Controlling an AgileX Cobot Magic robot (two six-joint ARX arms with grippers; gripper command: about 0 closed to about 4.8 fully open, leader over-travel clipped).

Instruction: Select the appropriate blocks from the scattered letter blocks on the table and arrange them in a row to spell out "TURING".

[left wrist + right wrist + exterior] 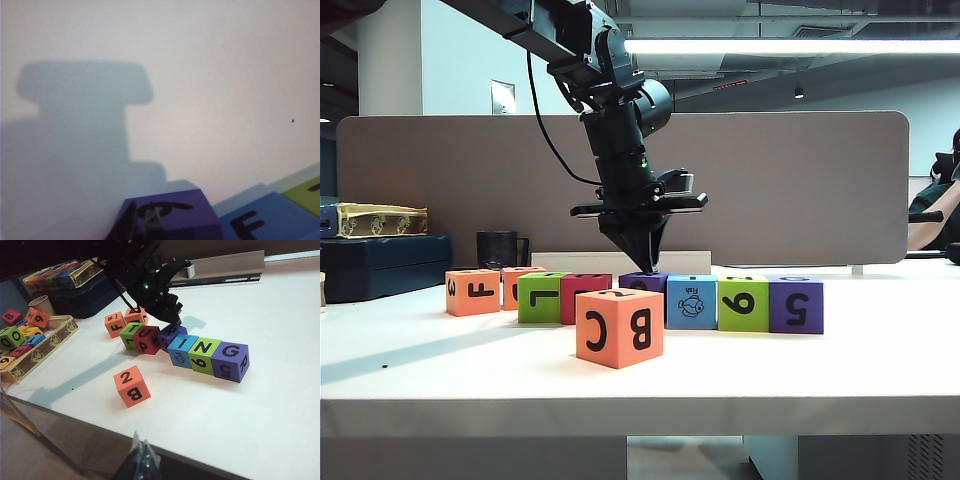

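Six letter blocks lie in a row across the middle of the white table [820, 370], reading T, U, R, I, N, G from the right wrist view. The purple R block [173, 334] sits slightly behind the line of its neighbours, the magenta U block [148, 339] and the blue I block [182, 350]. The left gripper [642, 262] points down at a slant onto the R block's top, fingers pressed together, holding nothing (a nudge toward the row looks likely). The right gripper [141, 460] hangs off the table's near edge, jaws apparently together. An orange block [131, 385] sits alone, well apart.
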